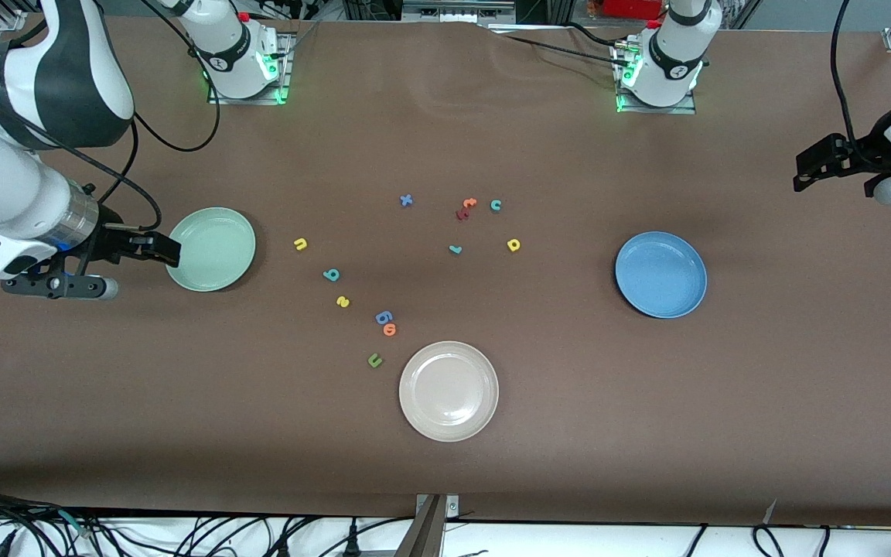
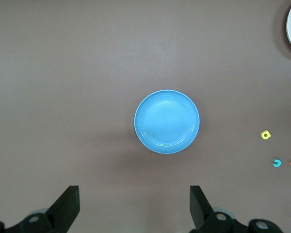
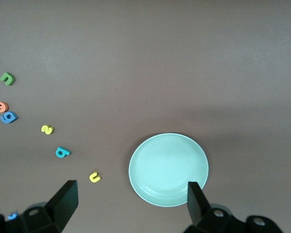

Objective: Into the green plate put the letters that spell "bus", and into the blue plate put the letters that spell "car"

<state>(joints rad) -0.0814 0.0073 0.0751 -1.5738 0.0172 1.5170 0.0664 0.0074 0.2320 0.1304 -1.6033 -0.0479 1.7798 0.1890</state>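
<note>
Letters (image 1: 414,271) apparently loose between empty plates (image 1: 212,249).

Three plates (image 1: 211,249) and twelve foam letters (image 1: 301,244) are out.

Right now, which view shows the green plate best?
The right wrist view: the green plate sits whole and large. In the front view the right gripper overlaps its rim. The left wrist view misses it.
</note>
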